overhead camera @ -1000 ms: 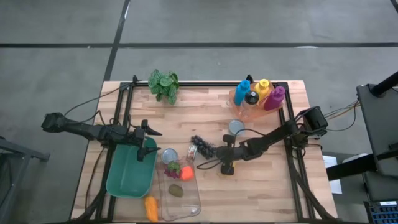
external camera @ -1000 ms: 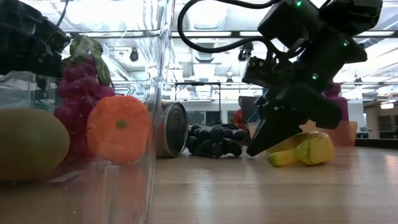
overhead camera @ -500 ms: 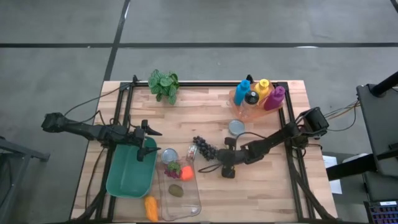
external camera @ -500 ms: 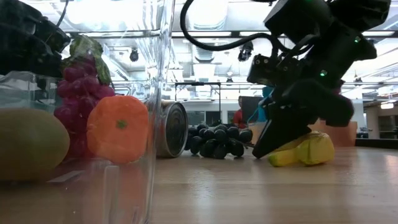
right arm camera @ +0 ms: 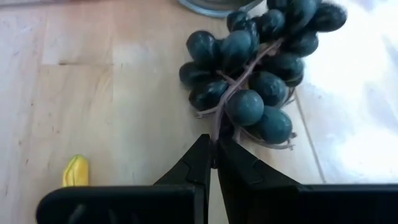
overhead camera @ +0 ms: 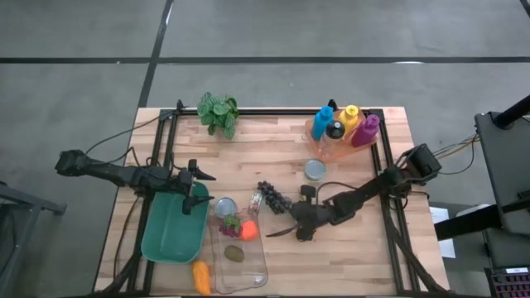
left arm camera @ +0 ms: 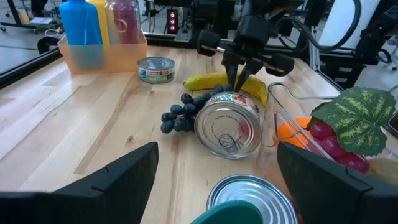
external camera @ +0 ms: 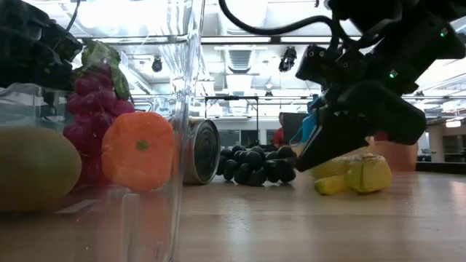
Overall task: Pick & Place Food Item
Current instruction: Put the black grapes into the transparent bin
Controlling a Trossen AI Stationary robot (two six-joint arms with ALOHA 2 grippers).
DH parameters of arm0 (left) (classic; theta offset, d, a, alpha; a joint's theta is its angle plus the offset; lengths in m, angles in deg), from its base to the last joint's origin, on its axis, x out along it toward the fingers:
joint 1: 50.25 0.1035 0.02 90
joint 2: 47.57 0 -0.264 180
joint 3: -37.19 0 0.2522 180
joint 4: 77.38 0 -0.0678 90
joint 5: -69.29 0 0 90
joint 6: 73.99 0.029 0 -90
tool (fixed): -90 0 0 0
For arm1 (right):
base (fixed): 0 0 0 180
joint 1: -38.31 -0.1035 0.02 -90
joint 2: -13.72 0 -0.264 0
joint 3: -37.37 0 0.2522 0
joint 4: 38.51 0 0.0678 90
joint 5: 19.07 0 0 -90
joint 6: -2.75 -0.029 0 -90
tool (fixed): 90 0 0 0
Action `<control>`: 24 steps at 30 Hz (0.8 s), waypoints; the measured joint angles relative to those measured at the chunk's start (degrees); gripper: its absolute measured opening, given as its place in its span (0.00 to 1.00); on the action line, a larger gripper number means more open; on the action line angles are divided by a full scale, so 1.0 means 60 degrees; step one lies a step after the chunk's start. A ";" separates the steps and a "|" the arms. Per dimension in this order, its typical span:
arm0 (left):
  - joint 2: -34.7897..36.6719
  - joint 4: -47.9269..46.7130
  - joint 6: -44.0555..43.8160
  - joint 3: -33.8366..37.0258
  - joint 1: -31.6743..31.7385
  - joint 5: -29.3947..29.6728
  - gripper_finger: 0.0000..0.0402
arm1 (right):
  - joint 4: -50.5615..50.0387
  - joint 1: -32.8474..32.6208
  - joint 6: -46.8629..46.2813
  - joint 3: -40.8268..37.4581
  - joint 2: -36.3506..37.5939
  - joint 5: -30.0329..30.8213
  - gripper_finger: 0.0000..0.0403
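A bunch of dark grapes (overhead camera: 272,197) lies on the wooden table right of a tipped can (left arm camera: 229,127); it also shows in the low view (external camera: 255,166) and the right wrist view (right arm camera: 255,68). My right gripper (right arm camera: 213,158) is shut at the bunch's right end, low over the table (external camera: 300,166), slanting down from the right. A yellow banana (external camera: 357,175) lies just behind it. My left gripper (overhead camera: 201,189) waits open at the table's left, above a green bin (overhead camera: 170,232). My right gripper pinches the grapes' bare stem (right arm camera: 216,138) at its free end between the two shut fingertips. The fingers slant down from the table's right, roughly in line with the stem. The bunch lies on the table beyond the fingertips, and its stem end is raised a little.
A clear container (overhead camera: 248,269) near the front edge holds an orange piece, red berries and a green fruit. A carrot (overhead camera: 200,277) lies beside it. An upright can (overhead camera: 225,205), a flat tin (overhead camera: 315,170), a tray of bottles (overhead camera: 344,128) and a plant (overhead camera: 218,112) stand around.
My right gripper has swung toward the table's near edge and risen a little, staying shut; its fingertips have come up off the table. The grapes' stem end has risen slightly, while the rest of the bunch has shifted a little too.
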State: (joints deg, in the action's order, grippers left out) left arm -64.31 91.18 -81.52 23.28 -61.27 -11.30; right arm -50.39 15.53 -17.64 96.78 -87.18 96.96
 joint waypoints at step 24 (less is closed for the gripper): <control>0.0001 -0.0004 0.0000 0.0003 -0.0002 0.0000 0.84 | -0.0158 -0.0633 0.0245 0.0319 0.0385 0.2037 0.04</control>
State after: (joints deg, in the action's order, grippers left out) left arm -64.30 91.16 -81.52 23.30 -61.28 -11.30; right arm -51.33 11.73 -16.17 98.69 -84.87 109.18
